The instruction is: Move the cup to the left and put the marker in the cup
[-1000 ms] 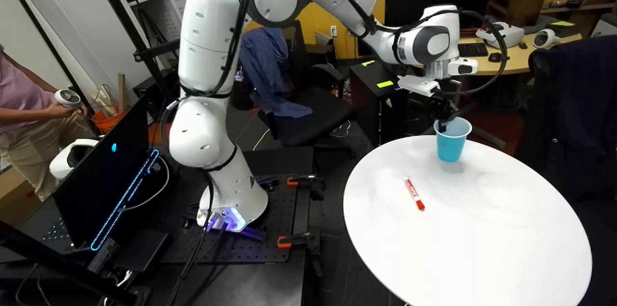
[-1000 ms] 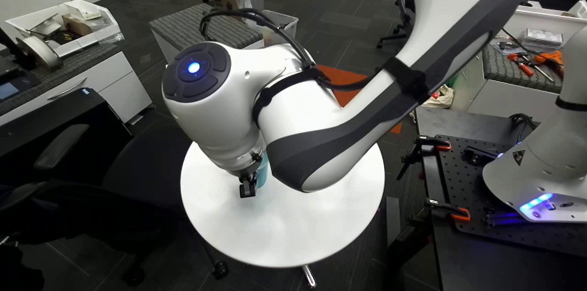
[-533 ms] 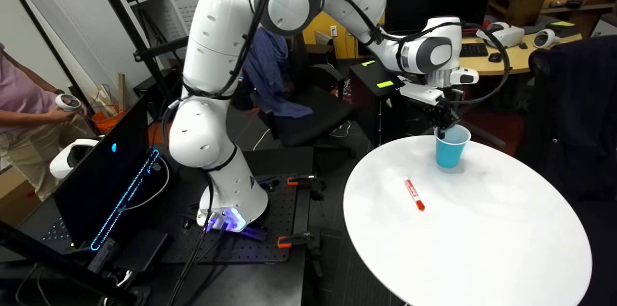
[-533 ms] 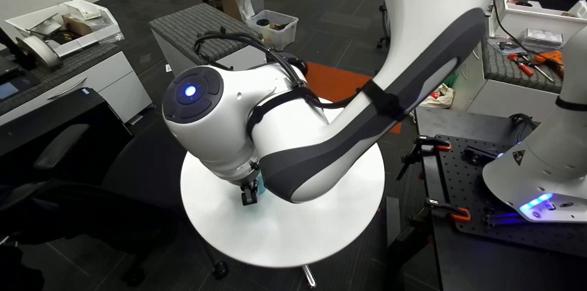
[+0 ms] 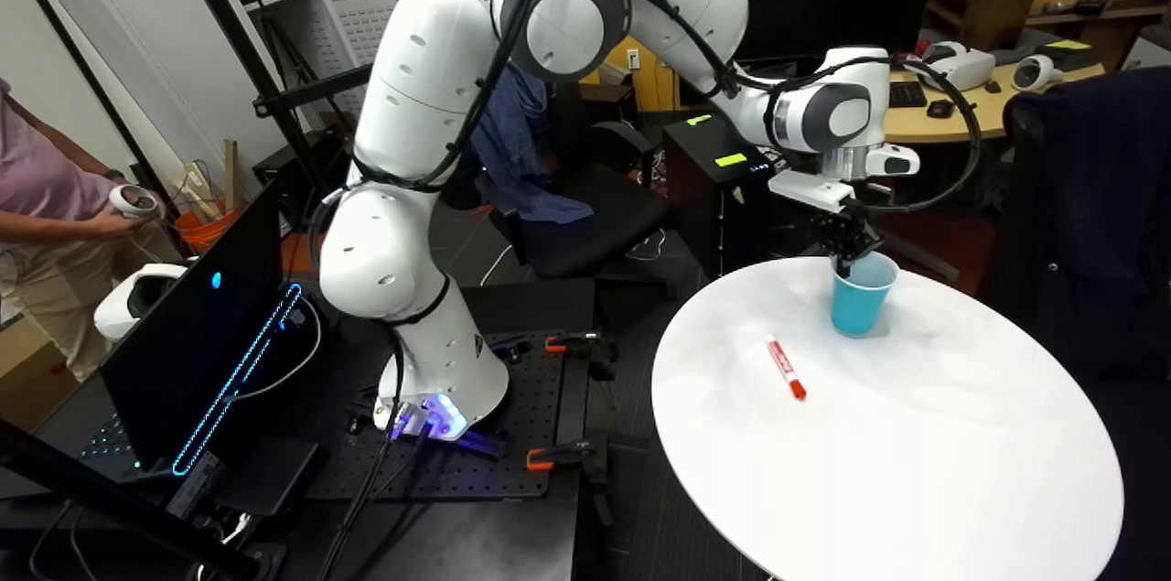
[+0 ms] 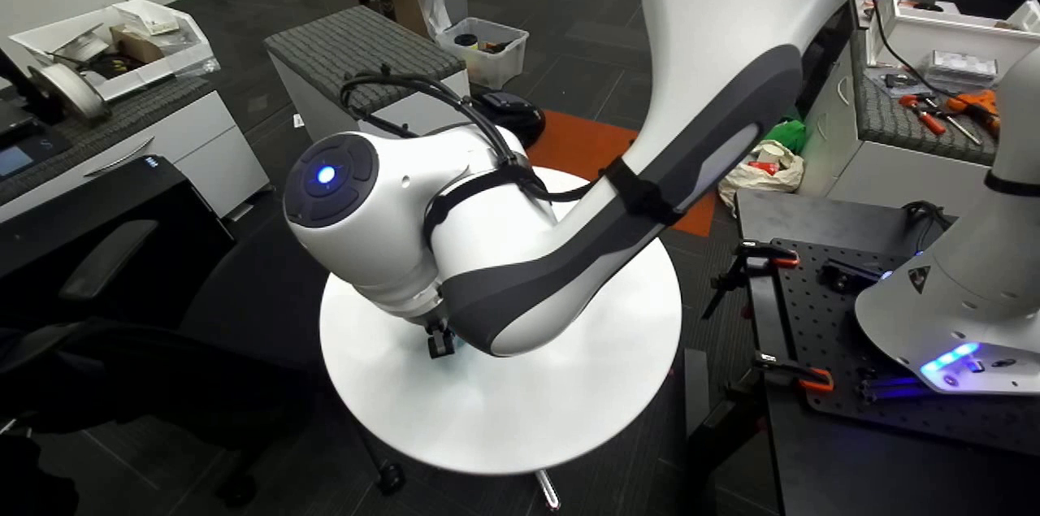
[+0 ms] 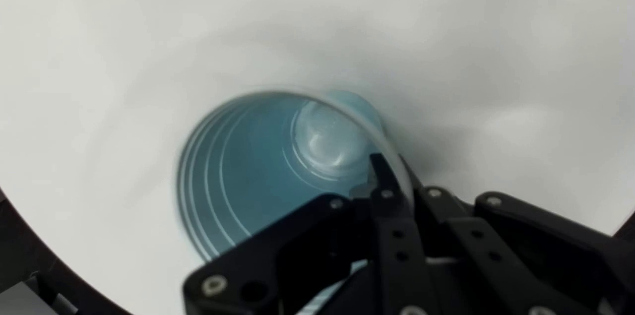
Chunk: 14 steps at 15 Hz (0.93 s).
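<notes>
Wrist view shows fingers (image 7: 382, 173) pinching the blue cup (image 7: 258, 171) by its rim; in an exterior view the red marker (image 5: 786, 368) lies on the worktop (image 5: 906, 453).

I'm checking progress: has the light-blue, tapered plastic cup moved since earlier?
Yes: the cup appears lower in an exterior view, against the white round table.

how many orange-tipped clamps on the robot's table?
2. Both sit at the edge of the black table that faces the round table: in an exterior view, an upper clamp and a lower clamp. More could be hidden behind the robot base.
</notes>
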Tool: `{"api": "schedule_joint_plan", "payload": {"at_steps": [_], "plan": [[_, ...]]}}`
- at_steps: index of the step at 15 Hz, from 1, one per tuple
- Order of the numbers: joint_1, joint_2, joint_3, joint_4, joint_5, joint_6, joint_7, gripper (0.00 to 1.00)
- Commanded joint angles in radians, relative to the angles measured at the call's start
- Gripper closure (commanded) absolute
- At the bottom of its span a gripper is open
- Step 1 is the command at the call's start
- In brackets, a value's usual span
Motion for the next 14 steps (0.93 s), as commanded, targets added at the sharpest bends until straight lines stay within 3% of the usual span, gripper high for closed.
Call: {"api": "schedule_joint_plan", "payload": {"at_steps": [1, 10, 11, 14], "plan": [[0.004, 0.034, -0.01, 0.065, 0.014, -0.065, -0.024, 0.7], [0.018, 0.009, -0.037, 0.062, 0.003, -0.082, 0.043, 0.05], [0.018, -0.003, -0.042, 0.053, 0.005, -0.084, 0.058, 0.01], [0.018, -0.04, -0.052, 0.03, 0.008, -0.116, 0.1, 0.0]]}}
